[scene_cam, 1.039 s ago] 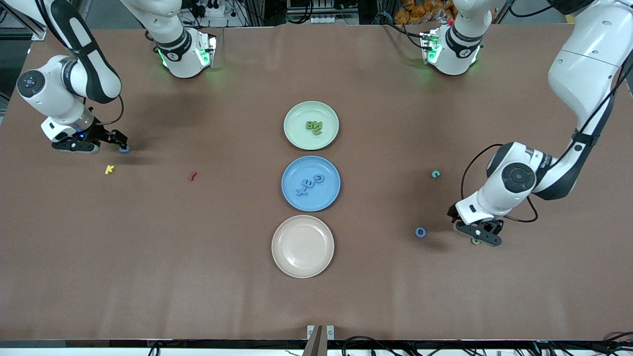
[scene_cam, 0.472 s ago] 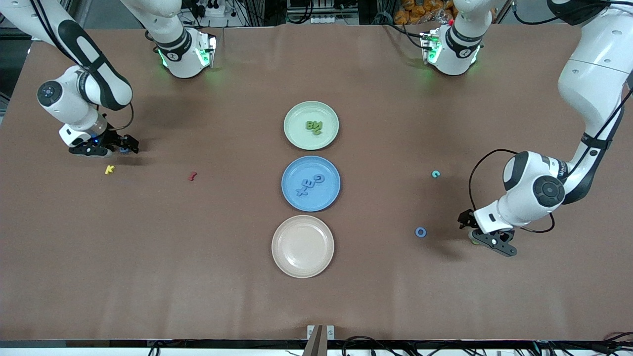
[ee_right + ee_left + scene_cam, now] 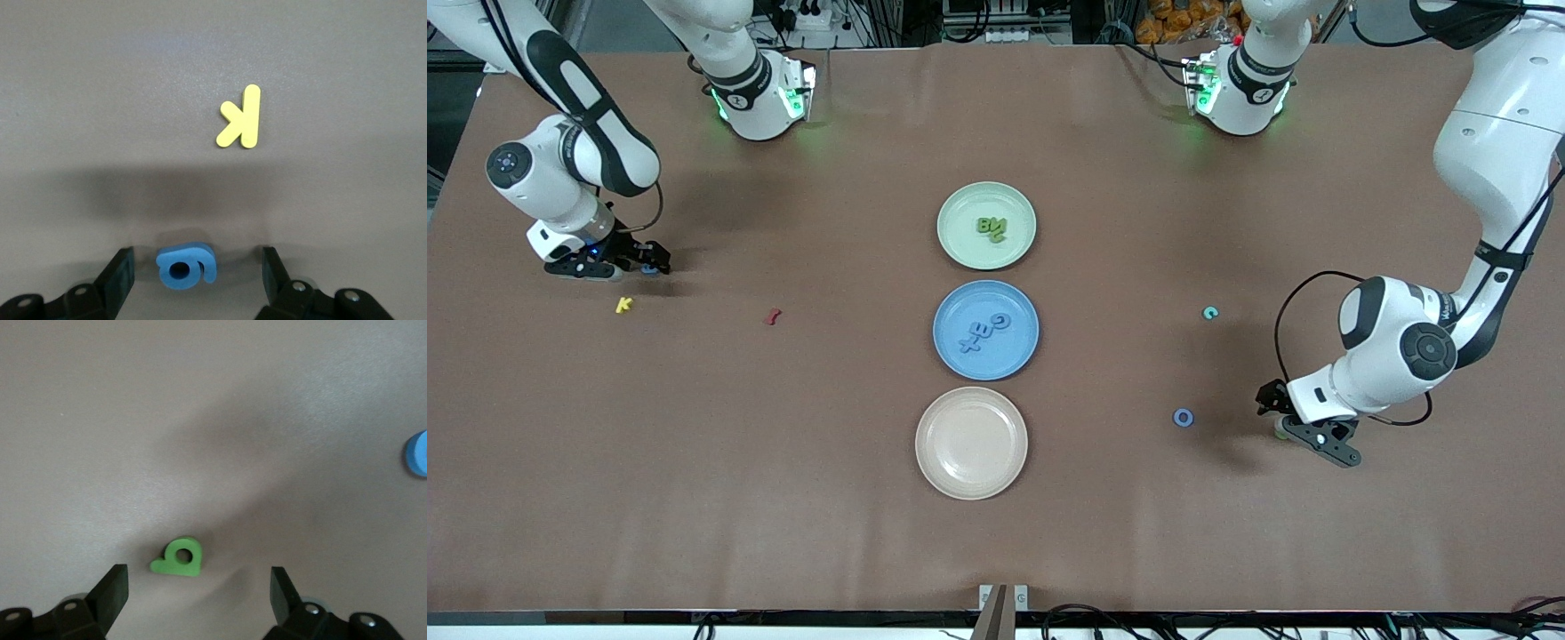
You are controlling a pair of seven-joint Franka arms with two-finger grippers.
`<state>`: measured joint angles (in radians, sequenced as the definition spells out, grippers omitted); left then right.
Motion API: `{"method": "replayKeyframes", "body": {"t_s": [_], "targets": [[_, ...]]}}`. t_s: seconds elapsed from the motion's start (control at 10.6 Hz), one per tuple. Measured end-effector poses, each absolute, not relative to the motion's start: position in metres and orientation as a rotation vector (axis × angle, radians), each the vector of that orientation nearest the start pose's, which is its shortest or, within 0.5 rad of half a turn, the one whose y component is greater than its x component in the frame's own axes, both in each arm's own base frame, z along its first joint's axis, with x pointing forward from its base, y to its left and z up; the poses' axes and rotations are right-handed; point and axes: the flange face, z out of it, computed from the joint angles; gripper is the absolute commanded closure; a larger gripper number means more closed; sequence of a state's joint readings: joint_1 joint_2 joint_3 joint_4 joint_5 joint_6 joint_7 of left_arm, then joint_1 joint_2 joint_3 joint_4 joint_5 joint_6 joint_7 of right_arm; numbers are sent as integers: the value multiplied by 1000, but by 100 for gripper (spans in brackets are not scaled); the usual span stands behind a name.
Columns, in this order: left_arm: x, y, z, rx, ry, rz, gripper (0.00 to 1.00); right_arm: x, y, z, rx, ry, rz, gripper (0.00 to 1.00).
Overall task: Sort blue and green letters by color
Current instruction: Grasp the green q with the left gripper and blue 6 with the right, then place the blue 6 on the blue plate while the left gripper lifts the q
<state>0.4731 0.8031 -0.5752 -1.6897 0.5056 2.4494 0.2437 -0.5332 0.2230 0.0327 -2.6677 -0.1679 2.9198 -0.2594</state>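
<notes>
brown paper covers the whole table (image 3: pixel 783 498), with three plates in a row down its middle. nearest the front camera sits the beige plate (image 3: pixel 938 467), bare; next the blue plate (image 3: pixel 951 307) holding blue pieces (image 3: pixel 983 332); farthest the green plate (image 3: pixel 960 204) with green pieces (image 3: pixel 991 228). toward the left arm's end, the left gripper (image 3: pixel 198 587) hovers a little above the table with its fingers (image 3: pixel 112 587) apart on either side of a green letter (image 3: pixel 179 558) that lies flat below them, untouched; a blue ring (image 3: pixel 1184 417) lies just beside it toward the plates, and a teal letter (image 3: pixel 1210 312) farther from the camera. toward the right arm's end, the right gripper (image 3: pixel 198 270) is low, fingers (image 3: pixel 121 273) apart astride a blue letter (image 3: pixel 185 265), with the yellow k (image 3: pixel 241 125) close by and a dark red piece (image 3: pixel 773 316) nearer the plates. over the last second both arms have swung a little and settled over their pieces, and both pairs of fingers have begun narrowing. that suggests two grasps are starting at once: green for the farthest plate, blue for the middle one.
</notes>
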Motion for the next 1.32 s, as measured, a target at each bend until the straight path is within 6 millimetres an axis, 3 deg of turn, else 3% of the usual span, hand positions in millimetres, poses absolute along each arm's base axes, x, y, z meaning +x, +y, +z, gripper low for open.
{"method": "replayKeyframes", "body": {"t_s": [0.09, 0.38, 0.57, 0.94, 1.13, 1.32], "targets": [[686, -18, 196, -3048, 898, -199, 6, 370, -190, 168, -3180, 126, -22, 32], [694, -8, 193, -3028, 954, -183, 6, 368, -189, 168, -3179, 125, -18, 57], [696, -7, 190, -3028, 966, -170, 7, 368, -187, 169, -3179, 120, -20, 66], [700, -13, 186, -3024, 993, -166, 14, 368, -186, 172, -3181, 118, -20, 76], [701, -11, 184, -3021, 1004, -167, 18, 371, -187, 174, -3184, 114, -33, 76], [701, -12, 183, -3020, 1008, -165, 22, 394, -179, 195, -3191, 102, -5, 76]]}}
